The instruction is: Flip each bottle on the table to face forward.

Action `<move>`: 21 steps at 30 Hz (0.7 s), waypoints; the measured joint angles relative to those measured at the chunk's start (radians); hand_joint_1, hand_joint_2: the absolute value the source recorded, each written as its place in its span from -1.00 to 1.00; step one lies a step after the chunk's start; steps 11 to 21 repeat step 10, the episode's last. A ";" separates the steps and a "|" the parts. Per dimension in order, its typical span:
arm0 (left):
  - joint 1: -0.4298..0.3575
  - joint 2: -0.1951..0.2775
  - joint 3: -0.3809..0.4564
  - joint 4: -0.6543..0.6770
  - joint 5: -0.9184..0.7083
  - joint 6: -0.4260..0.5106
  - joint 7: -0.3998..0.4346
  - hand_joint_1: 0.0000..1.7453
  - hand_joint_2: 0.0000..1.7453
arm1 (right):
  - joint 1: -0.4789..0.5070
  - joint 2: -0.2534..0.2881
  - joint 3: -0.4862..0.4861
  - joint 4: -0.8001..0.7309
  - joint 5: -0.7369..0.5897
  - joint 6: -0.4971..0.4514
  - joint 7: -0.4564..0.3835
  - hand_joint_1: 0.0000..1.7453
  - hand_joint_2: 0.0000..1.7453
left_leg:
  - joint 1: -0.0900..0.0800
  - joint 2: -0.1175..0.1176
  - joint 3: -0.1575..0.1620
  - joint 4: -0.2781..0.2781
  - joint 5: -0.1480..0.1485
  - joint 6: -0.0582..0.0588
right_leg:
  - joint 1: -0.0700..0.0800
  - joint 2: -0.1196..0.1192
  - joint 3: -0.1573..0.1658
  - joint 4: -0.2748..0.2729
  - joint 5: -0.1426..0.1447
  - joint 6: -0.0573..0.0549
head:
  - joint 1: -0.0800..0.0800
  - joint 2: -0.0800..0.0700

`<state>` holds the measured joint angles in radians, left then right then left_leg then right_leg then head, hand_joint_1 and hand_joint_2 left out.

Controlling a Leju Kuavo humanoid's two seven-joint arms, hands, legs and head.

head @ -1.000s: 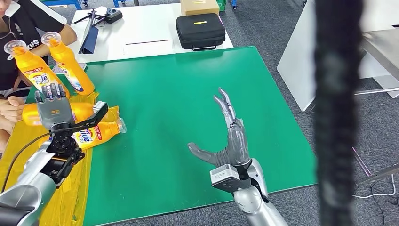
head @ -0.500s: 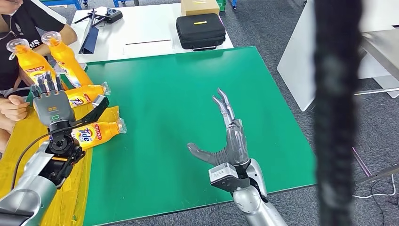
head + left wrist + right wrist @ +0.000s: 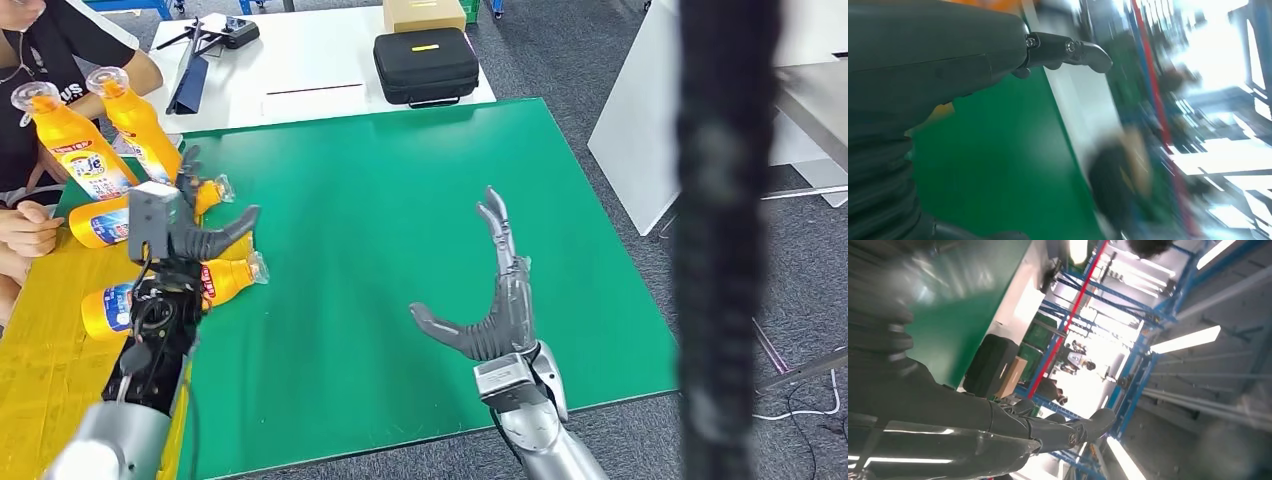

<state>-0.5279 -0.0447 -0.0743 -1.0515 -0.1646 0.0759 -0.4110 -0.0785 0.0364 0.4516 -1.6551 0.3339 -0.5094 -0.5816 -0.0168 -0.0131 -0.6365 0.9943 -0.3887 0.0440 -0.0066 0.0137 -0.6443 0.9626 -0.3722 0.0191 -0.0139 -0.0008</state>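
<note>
Left hand (image 3: 190, 225) has turned sideways (empty) over bottles (image 3: 165, 290)

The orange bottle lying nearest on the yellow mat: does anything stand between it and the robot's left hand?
Nothing visible does. The left hand hovers directly above the lying orange plastic bottle, fingers spread, holding nothing. A second lying orange bottle is beside it, not between.
</note>
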 joint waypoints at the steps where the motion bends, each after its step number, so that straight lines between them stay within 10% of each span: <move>1: 0.033 -0.008 -0.009 -0.058 0.048 -0.040 0.004 -1.00 1.00 | 0.002 0.000 -0.003 -0.001 -0.012 -0.007 -0.006 -1.00 1.00 | 0.000 0.000 0.000 0.000 0.000 0.000 | 0.000 0.000 0.000 0.000 0.000 0.000 | 0.000 0.000; 21: 0.123 -0.021 -0.046 -0.218 0.072 -0.085 0.021 -1.00 1.00 | 0.011 0.001 -0.012 -0.010 -0.018 -0.027 -0.011 -1.00 1.00 | 0.000 0.000 0.000 0.000 -0.001 0.000 | 0.000 0.000 -0.001 0.000 -0.001 0.001 | -0.001 0.000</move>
